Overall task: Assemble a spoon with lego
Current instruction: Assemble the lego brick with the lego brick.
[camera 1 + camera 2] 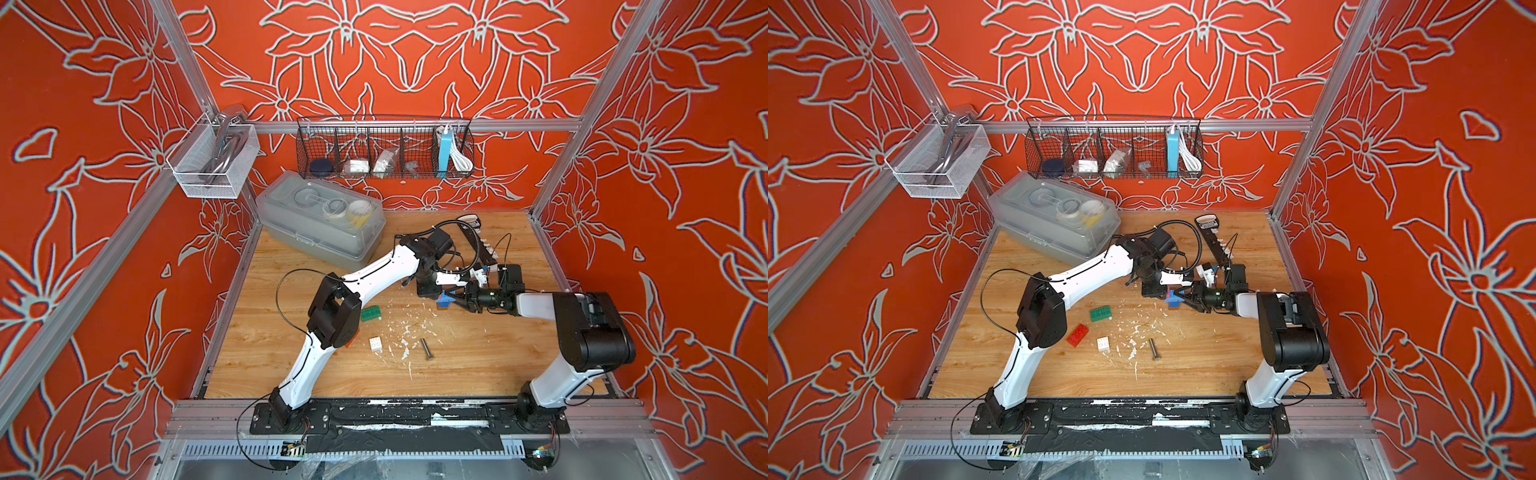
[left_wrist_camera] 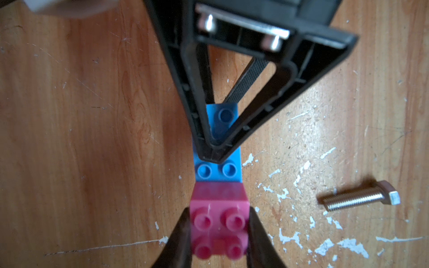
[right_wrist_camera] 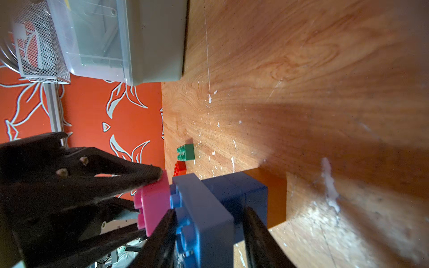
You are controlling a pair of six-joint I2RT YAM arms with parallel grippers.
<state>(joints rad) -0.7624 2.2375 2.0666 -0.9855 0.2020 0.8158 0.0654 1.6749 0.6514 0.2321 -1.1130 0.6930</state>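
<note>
The spoon [image 1: 444, 300] hangs just above the table as a small stack: a light blue brick [image 3: 204, 215], a darker blue brick [image 3: 236, 197] and a brown brick [image 3: 274, 197]. My right gripper [image 3: 209, 241] is shut on the blue part of this stack. A pink brick [image 2: 219, 227] sits against the light blue brick's [image 2: 218, 171] studs, and my left gripper [image 2: 219, 215] is shut on it. Both grippers meet at the stack [image 1: 1173, 300]. Loose lego lies on the table: a green brick [image 1: 1101, 313], a red brick [image 1: 1078, 335] and a white brick [image 1: 1103, 344].
A metal bolt [image 1: 1154, 348] lies among white flakes right of the white brick. A black strip with white pegs [image 1: 1217, 249] lies behind the grippers. A grey plastic box [image 1: 320, 220] stands at the back left, and a wire basket [image 1: 384, 149] hangs on the back wall.
</note>
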